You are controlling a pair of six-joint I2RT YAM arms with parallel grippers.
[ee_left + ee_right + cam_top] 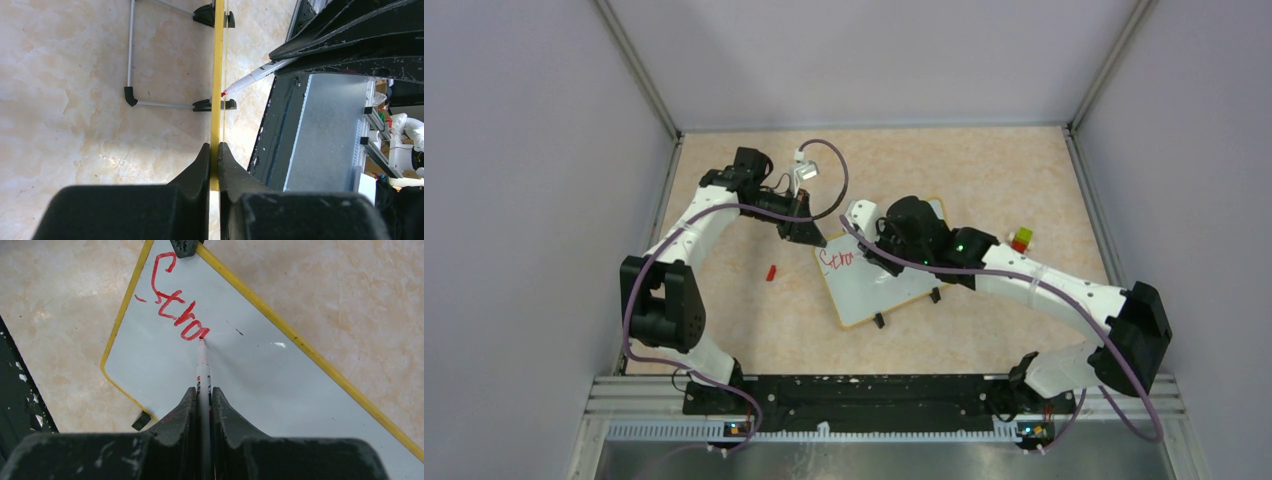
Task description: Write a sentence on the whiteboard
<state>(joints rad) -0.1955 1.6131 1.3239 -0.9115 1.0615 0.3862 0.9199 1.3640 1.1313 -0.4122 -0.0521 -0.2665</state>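
The whiteboard stands tilted mid-table, white with a yellow rim and black clip feet. My left gripper is shut on its rim at the far left corner; the left wrist view shows the rim edge-on between the jaws. My right gripper is shut on a white marker, whose red tip touches the board. The sentence reads "Stro" in red. It also shows in the top view.
A small red marker cap lies on the table left of the board. A small block of red, yellow and green sits right of the board. Grey walls enclose the table on three sides.
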